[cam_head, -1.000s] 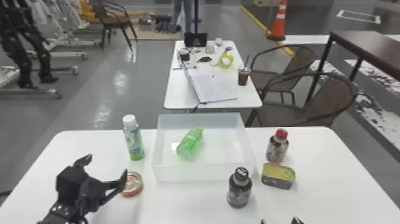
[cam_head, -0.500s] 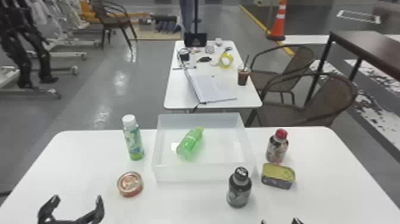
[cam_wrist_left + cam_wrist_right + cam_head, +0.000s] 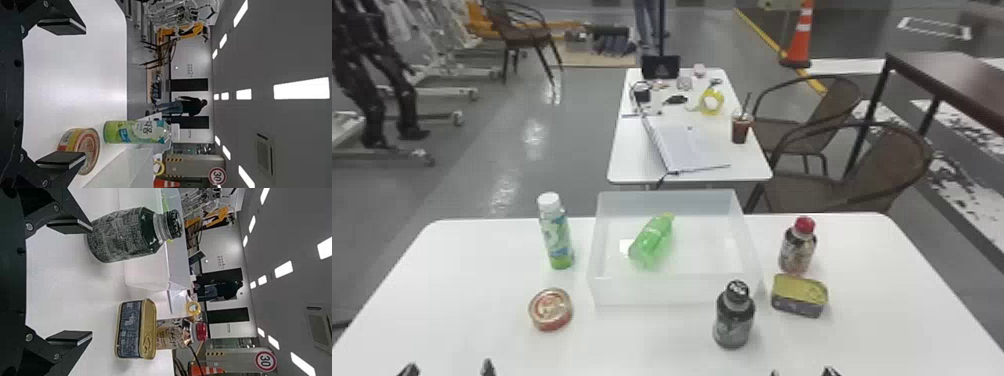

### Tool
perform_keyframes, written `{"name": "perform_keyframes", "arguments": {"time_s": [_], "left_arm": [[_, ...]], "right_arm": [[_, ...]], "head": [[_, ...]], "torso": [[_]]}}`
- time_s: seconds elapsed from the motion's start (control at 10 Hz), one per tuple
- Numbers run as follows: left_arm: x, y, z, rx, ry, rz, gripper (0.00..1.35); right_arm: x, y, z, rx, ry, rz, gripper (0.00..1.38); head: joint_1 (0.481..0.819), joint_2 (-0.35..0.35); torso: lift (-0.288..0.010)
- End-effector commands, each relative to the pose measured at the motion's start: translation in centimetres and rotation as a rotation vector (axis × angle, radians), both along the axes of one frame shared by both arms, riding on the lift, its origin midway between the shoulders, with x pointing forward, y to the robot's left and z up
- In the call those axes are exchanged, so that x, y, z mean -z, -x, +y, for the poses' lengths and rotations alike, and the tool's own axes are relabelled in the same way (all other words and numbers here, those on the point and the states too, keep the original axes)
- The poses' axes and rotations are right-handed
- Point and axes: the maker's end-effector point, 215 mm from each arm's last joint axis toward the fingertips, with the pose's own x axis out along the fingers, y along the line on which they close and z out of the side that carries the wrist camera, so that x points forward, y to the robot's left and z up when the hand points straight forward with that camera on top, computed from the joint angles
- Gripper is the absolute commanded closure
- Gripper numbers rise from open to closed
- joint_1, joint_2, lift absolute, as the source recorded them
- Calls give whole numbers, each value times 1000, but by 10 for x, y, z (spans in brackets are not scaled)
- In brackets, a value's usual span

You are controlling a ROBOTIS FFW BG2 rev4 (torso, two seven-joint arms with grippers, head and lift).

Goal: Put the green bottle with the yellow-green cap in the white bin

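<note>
So the left gripper (image 3: 450, 369) has backed right off. A second ago it was up by the round tin (image 3: 551, 309), fingertips near its 10 o'clock and one finger partly over it. Now they're well apart, tips out at roughly 8 o'clock from the now uncovered tin, lol.

Black plates and round grey screws (image 3: 29, 226) are being shown on the left gripper (image 3: 448, 369), the head view's seven o'clock, and right gripper (image 3: 803, 372), five o'clock.
</note>
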Motion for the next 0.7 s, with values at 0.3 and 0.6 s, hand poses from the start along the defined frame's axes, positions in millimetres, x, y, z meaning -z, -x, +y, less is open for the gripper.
{"name": "perform_keyframes", "arguments": {"time_s": [0.3,0.6], "left_arm": [[6,4,2,-13,12,13,176],[8,6,3,-22,23,17,176]], "right_arm": [[-2,1,0,-1,2,-3,329],[-1,1,-1,1,1,-1,329]], "head": [[549,0],[549,0]], "torso": [[-100],[-100]]}}
